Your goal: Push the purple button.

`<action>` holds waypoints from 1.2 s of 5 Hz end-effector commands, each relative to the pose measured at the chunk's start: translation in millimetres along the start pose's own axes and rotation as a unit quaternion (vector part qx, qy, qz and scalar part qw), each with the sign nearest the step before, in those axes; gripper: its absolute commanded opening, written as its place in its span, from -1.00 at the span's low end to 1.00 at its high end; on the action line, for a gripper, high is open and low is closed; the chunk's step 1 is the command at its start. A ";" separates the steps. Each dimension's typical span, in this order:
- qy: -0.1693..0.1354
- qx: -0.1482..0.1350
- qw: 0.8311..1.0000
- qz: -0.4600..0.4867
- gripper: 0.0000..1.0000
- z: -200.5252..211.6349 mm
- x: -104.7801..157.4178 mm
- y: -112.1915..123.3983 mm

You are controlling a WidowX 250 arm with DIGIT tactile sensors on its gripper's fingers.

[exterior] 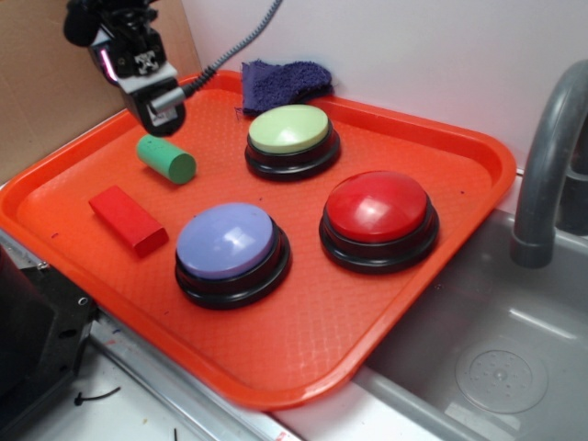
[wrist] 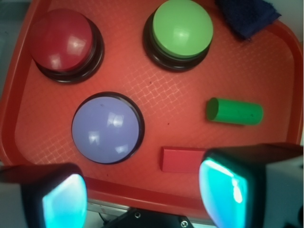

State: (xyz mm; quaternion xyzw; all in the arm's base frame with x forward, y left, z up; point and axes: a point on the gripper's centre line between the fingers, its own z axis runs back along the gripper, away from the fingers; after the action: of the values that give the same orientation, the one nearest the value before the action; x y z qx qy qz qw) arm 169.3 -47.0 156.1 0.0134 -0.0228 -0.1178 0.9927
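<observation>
Landmark: I place everything against the purple button (exterior: 227,242), which sits on the orange tray (exterior: 303,354) toward its near edge
Gripper (exterior: 158,101): I have it hanging high above the tray's far left corner, well apart from the purple button and touching nothing
Jaws: in the wrist view I see the two pads (wrist: 64,202) spread wide apart with nothing between them
Red button (exterior: 378,208): just right of the purple button; if I overshoot sideways on the way in, I judge I would press this one instead
Green button (exterior: 289,130): behind the purple button, and farther from the gripper than the purple one is; a descent too far back could land on it
Green cylinder (exterior: 166,159): left of and behind the purple button, almost under the gripper; coming down before I travel across would knock it rolling
Red block (exterior: 128,220): just left of the purple button; a low sweep from the left could shove it into the button's black base
Blue cloth (exterior: 283,81): far behind the purple button at the tray's back rim, out of my way
Jaws risk: with the pads this far apart, I think they could straddle the dome and scrape its sides rather than push the top; an off-centre touch might slide off the curved surface
Tray risk: a slanted push could shift the tray on the desk
</observation>
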 end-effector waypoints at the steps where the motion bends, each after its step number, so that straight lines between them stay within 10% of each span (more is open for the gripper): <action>1: -0.031 0.000 0.999 0.009 1.00 24.1 10.8 5.2; 6: -0.038 -0.010 0.999 0.011 1.00 38.0 11.6 6.0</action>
State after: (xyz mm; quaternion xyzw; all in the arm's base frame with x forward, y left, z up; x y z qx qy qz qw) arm 172.5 -42.4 179.2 0.0038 -0.0331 -0.1163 0.9927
